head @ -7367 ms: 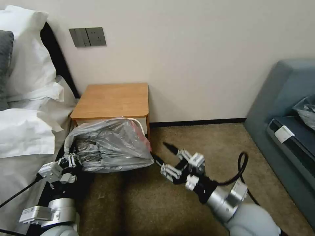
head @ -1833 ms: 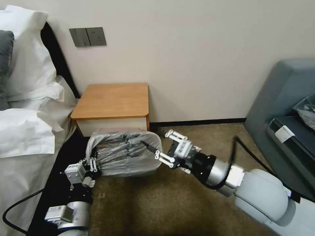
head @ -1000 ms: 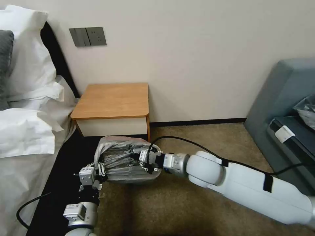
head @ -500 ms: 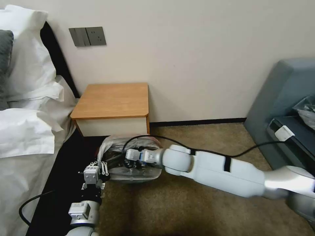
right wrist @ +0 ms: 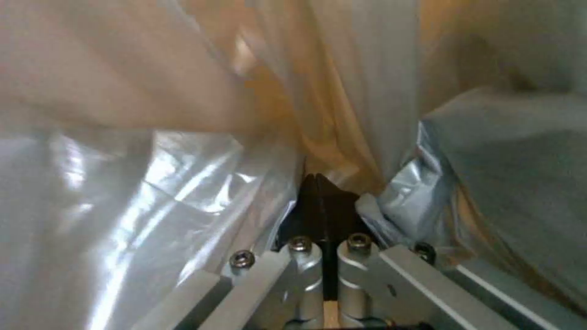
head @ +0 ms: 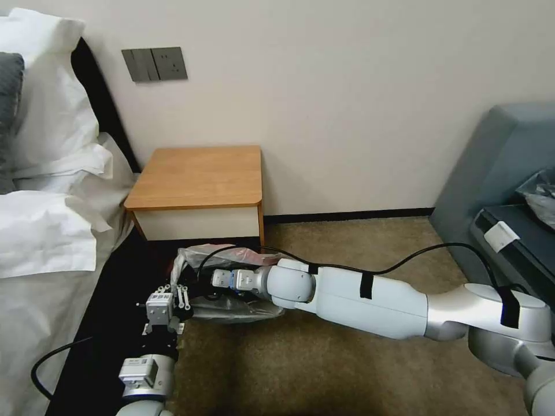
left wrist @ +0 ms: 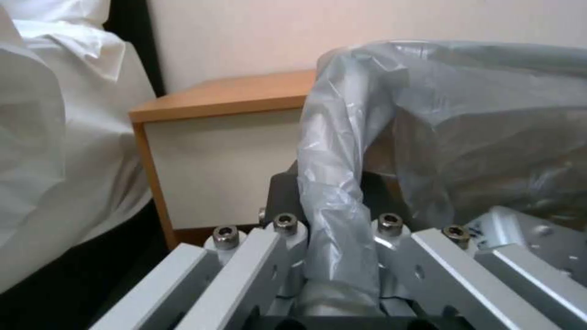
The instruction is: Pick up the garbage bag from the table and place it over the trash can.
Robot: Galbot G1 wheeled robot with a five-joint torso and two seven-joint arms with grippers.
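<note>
The garbage bag (head: 231, 289) is held up in the air just in front of the nightstand (head: 199, 176), not yet draped over the trash can, and I can't make out the bin itself. The left gripper (head: 170, 294) sits at the bag's near-left corner with its fingers (left wrist: 287, 229) pinched on a twisted fold of the rim. The right gripper (right wrist: 324, 206) reaches deep inside the bag, fingers pressed together at the tips, with plastic bunched around them; whether any film is caught between them I can't tell.

To my eye, the step is opening up the liner for the bin. Doing it well means the left side keeps the rim anchored without tugging, while the right pushes the film gently toward the bottom and corners. That plastic is thin and will snag or tear on the finger tips if dragged. Watch the pinkish edge (head: 254, 253) on the far side: it looks loosely gathered, not folded over.
</note>
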